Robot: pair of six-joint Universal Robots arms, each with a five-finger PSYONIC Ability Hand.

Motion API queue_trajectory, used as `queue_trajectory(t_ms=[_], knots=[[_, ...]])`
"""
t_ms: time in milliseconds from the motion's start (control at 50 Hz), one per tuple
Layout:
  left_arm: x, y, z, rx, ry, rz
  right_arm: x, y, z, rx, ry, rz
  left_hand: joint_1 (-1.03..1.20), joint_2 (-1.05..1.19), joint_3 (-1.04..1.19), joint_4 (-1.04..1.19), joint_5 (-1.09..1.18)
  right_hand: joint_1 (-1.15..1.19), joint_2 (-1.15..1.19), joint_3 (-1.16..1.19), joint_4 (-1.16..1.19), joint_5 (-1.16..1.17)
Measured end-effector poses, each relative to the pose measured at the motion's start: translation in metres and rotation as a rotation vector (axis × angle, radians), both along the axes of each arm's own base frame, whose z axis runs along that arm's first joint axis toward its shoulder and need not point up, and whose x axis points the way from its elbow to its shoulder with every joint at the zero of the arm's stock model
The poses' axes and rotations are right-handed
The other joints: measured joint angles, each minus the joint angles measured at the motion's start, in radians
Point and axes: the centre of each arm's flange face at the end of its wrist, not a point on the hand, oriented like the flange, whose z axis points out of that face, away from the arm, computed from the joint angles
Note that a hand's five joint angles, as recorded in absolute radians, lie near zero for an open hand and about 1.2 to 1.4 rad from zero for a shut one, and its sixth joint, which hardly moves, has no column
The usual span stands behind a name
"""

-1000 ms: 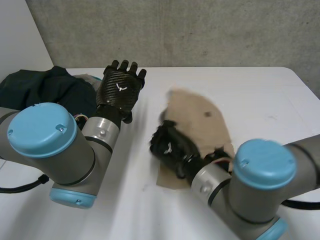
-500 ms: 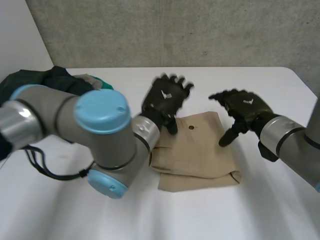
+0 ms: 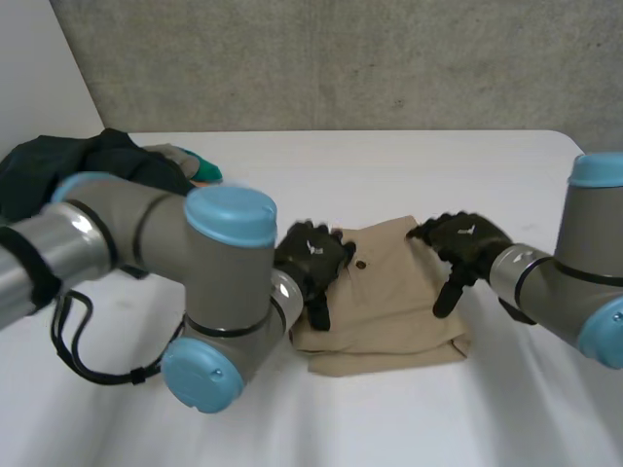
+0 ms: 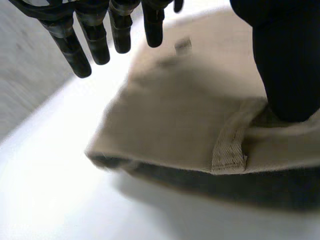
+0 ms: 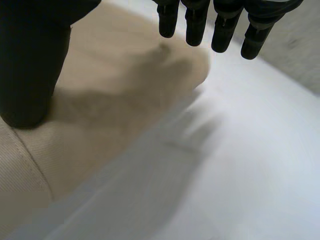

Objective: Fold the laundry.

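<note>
A folded tan cloth (image 3: 389, 297) lies on the middle of the white table (image 3: 506, 175), a small dark button (image 3: 361, 264) showing on its top layer. Both hands are on it.

The left hand (image 3: 313, 261) sits at the cloth's left edge, back up. In the left wrist view the cloth (image 4: 185, 110) lies under the palm. The fingers (image 4: 67, 37) are straight and slightly spread, hanging just above the fabric and apart from it. The thumb (image 4: 287, 65) points down and its tip presses on a stitched band next to a belt loop (image 4: 228, 149). Nothing is pinched between thumb and fingers. The folded edge of the cloth faces the camera, with a darker layer underneath it.

The right hand (image 3: 465, 243) is over the cloth's right side, near its far right corner. In the right wrist view its fingers (image 5: 195, 25) are straight and a little apart, held above the corner of the cloth (image 5: 115, 95) without touching it. Its thumb (image 5: 30, 70) stands with its tip on the fabric. This hand too is spread and holds nothing. Bare table (image 5: 245, 160) lies just beside the cloth here.

At the table's far left lies a pile (image 3: 68, 165) of dark clothes, a green piece (image 3: 200, 167) at its right end, well apart from the cloth.
</note>
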Motion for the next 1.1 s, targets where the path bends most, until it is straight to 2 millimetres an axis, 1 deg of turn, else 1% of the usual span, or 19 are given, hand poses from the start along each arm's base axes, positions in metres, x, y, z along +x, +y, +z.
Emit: queue_trajectory(t_ms=[40,80,100,140,200,220,300,420,500,600,740,780,800,820,900,920,960,1040,1100], knots=[[0.001,-0.001,0.021,-0.041,0.047,0.002,-0.003,0.0,0.01,-0.023,-0.035,-0.031,0.0,0.0,0.0,0.0,0.0,0.0,0.0,0.0,0.0,-0.001],[0.002,-0.002,0.044,-0.089,0.107,0.006,-0.012,0.0,0.022,-0.046,-0.095,-0.097,0.0,0.0,0.0,0.0,-0.002,0.0,0.0,0.0,0.0,-0.001],[0.002,-0.002,0.05,-0.103,0.125,0.007,-0.016,0.0,0.024,-0.049,-0.113,-0.119,0.0,0.0,0.0,0.0,-0.003,0.0,0.0,0.0,0.0,-0.001],[0.005,-0.004,0.069,-0.141,0.183,0.004,-0.026,0.001,0.028,-0.043,-0.16,-0.181,0.0,0.0,0.0,0.0,-0.003,0.0,0.0,0.0,0.0,-0.001],[0.007,-0.005,0.086,-0.164,0.239,-0.019,-0.038,0.004,0.024,-0.01,-0.207,-0.249,0.0,0.0,0.0,0.0,-0.003,0.0,0.0,0.0,0.0,-0.001],[0.008,-0.004,0.093,-0.168,0.267,-0.046,-0.043,0.008,0.02,0.017,-0.225,-0.277,0.0,0.0,0.0,0.0,-0.003,0.0,0.0,0.0,0.0,-0.001],[0.01,0.003,0.106,-0.136,0.33,-0.177,-0.051,0.02,0.004,0.104,-0.258,-0.322,0.0,0.0,0.0,0.0,-0.003,0.0,0.0,0.0,0.0,-0.001],[0.014,0.016,0.11,-0.028,0.381,-0.36,-0.049,0.038,-0.018,0.211,-0.302,-0.3,0.0,0.0,0.0,0.0,-0.003,0.0,0.0,0.0,0.0,-0.001],[0.017,0.019,0.109,0.031,0.4,-0.408,-0.044,0.044,-0.025,0.251,-0.344,-0.262,0.0,0.0,0.0,0.0,-0.002,0.0,0.0,0.0,0.0,-0.001],[0.018,0.019,0.107,0.053,0.406,-0.409,-0.04,0.041,-0.032,0.279,-0.38,-0.252,0.0,0.0,0.0,0.0,-0.002,0.0,0.0,0.0,0.0,-0.001],[0.018,0.018,0.106,0.053,0.403,-0.399,-0.037,0.03,-0.046,0.294,-0.39,-0.259,0.001,0.0,0.0,0.0,-0.003,0.019,0.031,0.025,0.022,0.021],[0.018,0.018,0.105,0.053,0.403,-0.398,-0.034,0.027,-0.048,0.287,-0.391,-0.252,0.001,0.0,0.0,0.0,-0.003,0.155,0.17,0.153,0.146,0.146],[0.018,0.018,0.105,0.053,0.403,-0.398,-0.034,0.027,-0.048,0.287,-0.391,-0.252,0.001,0.0,0.0,0.0,-0.003,0.155,0.17,0.153,0.146,0.146],[0.018,0.018,0.105,0.053,0.402,-0.397,-0.032,0.025,-0.049,0.283,-0.391,-0.247,0.001,0.0,0.0,0.0,-0.003,0.208,0.233,0.212,0.205,0.199],[0.019,0.016,0.105,0.052,0.402,-0.393,-0.024,0.019,-0.047,0.249,-0.401,-0.216,0.003,0.0,0.0,0.0,-0.003,0.562,0.649,0.638,0.633,0.565],[0.019,0.016,0.104,0.052,0.402,-0.393,-0.022,0.018,-0.046,0.245,-0.403,-0.209,0.003,0.0,0.0,0.0,-0.003,0.67,0.772,0.772,0.769,0.689],[0.02,0.015,0.105,0.052,0.402,-0.391,-0.016,0.015,-0.044,0.232,-0.409,-0.19,0.003,0.0,0.0,0.0,-0.003,0.809,0.917,0.919,0.938,0.854],[0.02,0.015,0.105,0.05,0.404,-0.391,-0.008,0.009,-0.041,0.214,-0.419,-0.167,0.003,0.0,0.0,0.0,-0.003,0.835,0.948,0.955,0.979,0.904],[0.02,0.014,0.106,0.047,0.405,-0.391,-0.004,0.001,-0.038,0.196,-0.431,-0.159,0.003,0.0,0.0,0.0,-0.002,0.852,0.963,0.967,0.981,0.909]])
